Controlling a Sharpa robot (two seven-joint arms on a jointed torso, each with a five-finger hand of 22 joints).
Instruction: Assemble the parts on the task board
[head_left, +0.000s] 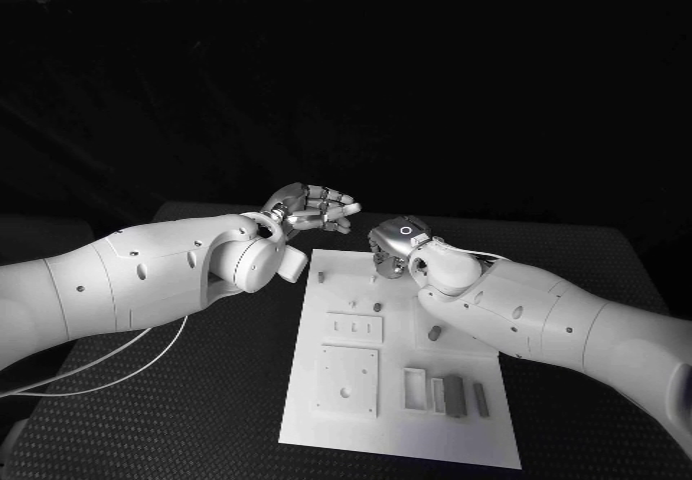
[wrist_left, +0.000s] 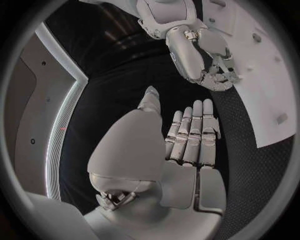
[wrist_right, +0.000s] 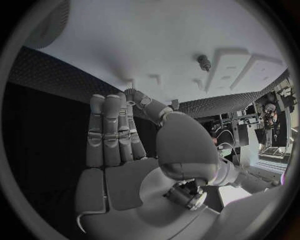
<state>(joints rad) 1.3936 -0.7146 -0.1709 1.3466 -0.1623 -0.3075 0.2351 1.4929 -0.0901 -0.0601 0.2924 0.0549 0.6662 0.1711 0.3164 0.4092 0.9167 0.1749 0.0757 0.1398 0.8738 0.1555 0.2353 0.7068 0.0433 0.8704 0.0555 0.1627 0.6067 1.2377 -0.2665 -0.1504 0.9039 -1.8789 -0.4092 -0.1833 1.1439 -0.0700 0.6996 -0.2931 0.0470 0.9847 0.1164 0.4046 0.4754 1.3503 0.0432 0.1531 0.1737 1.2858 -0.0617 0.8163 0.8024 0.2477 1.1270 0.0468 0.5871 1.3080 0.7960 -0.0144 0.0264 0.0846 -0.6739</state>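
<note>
2 hands, left hand (head_left: 310, 207) flat, right hand (head_left: 398, 243) flat

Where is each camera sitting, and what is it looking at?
Head view: from the robot's head, looking down at the black table and task board; both white arms show, left robot hand, right robot hand.
Left wrist view: behind the left robot hand, its flat fingers pointing past the board's edge; the right robot hand shows too.
Right wrist view: behind the right robot hand, facing the board.
All three views share the task board.
</note>
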